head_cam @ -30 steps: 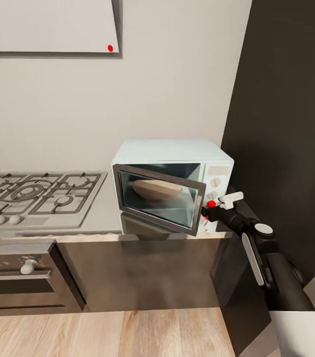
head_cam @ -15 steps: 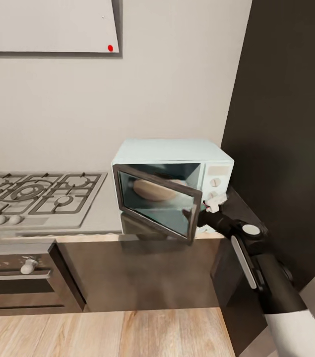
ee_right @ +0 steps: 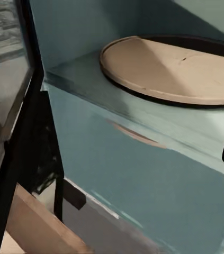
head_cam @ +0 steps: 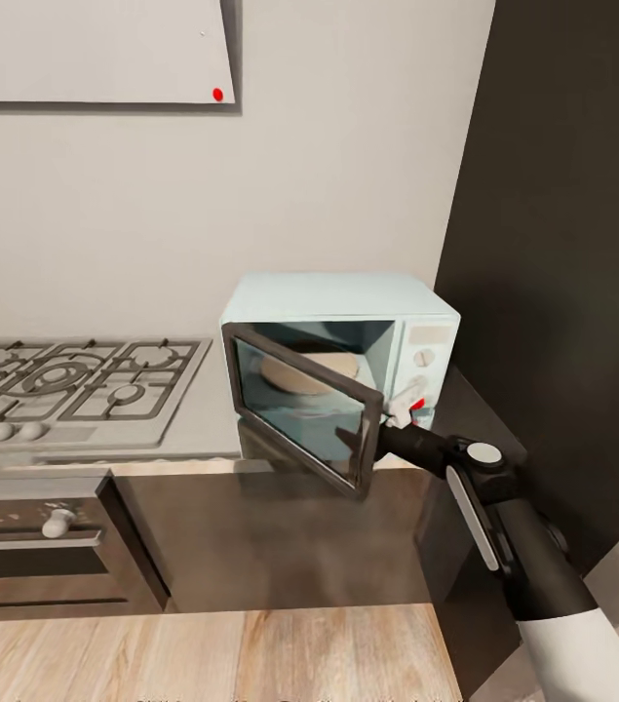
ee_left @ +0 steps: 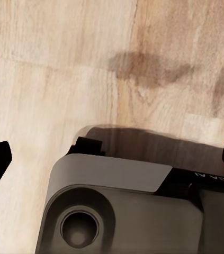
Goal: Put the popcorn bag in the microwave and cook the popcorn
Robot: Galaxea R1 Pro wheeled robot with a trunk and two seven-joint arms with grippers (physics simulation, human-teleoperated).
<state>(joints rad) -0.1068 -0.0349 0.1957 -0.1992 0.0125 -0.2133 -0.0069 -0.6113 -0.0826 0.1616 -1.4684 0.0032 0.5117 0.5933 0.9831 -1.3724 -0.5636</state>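
The kitchen's grey wall fills the upper head view, with a tall dark panel (head_cam: pixel 562 244) down the right side and a white flat hood (head_cam: pixel 95 49) at the top left. Below runs the countertop (head_cam: pixel 207 414), grey over dark cabinet fronts, with the steel gas hob (head_cam: pixel 65 385) set into its left stretch and a dark built-in oven (head_cam: pixel 46 556) under that. The microwave (head_cam: pixel 348 297) stands at the right end of the countertop, against the dark panel; its glass door (head_cam: pixel 304 405) hangs partly open, swung out toward the front edge. Inside lies a round tan turntable (ee_right: pixel 170 69); I cannot tell whether the popcorn bag is on it. The right gripper (head_cam: pixel 402 414) reaches in at the door's free edge, beside the control panel, but whether its fingers are apart or together cannot be told. The left gripper (ee_left: pixel 112 153) hangs over the light wood floor (ee_left: pixel 64 63), fingers spread wide.
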